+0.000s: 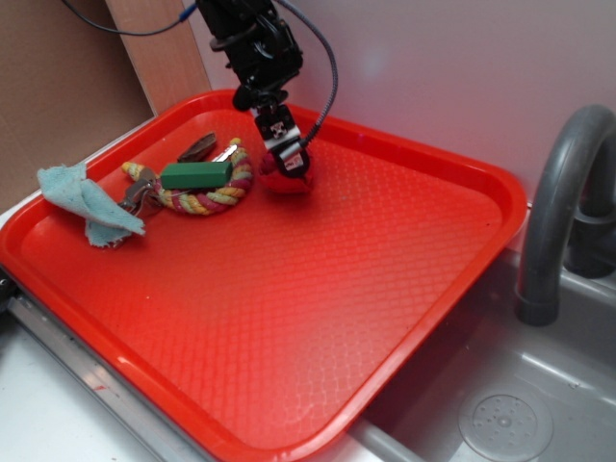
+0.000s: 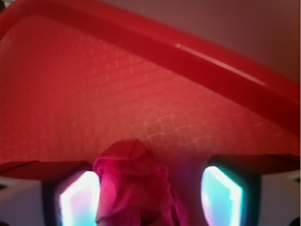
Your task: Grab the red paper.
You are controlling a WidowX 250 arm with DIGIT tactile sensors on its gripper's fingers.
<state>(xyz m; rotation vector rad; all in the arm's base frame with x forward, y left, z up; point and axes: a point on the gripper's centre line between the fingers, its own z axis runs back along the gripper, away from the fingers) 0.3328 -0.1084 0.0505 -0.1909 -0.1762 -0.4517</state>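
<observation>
We see a large bright red plastic tray (image 1: 289,318) with a raised rolled rim and a fine diamond-grid texture pressed into its floor. It sits on a grey metal counter (image 1: 48,423) and overhangs a grey sink (image 1: 500,414) with a round perforated drain. A curved grey faucet (image 1: 553,192) rises beside the tray's right edge. Behind stand a pale wall and a brown board at the far left.

The black robot arm (image 1: 255,43) comes down over the tray's far edge, trailed by a dark cable. Its gripper (image 1: 286,159) sits low on the red paper (image 1: 287,178), a small dark red crumpled wad with many folds, darker than the tray, resting near the far edge. From the wrist camera we see the paper (image 2: 134,188) between the two fingers (image 2: 80,200): the left one touches it, a gap shows on the right, so the jaws are partly open around it.

Just left of the paper lies a twisted rope ring (image 1: 217,192) in yellow, pink and green strands, with a smooth green block (image 1: 196,174) resting across it. A wrinkled pale blue cloth (image 1: 87,204) lies near the tray's left corner. Small brown pieces (image 1: 144,192) lie between the cloth and the rope. We can read no writing anywhere.
</observation>
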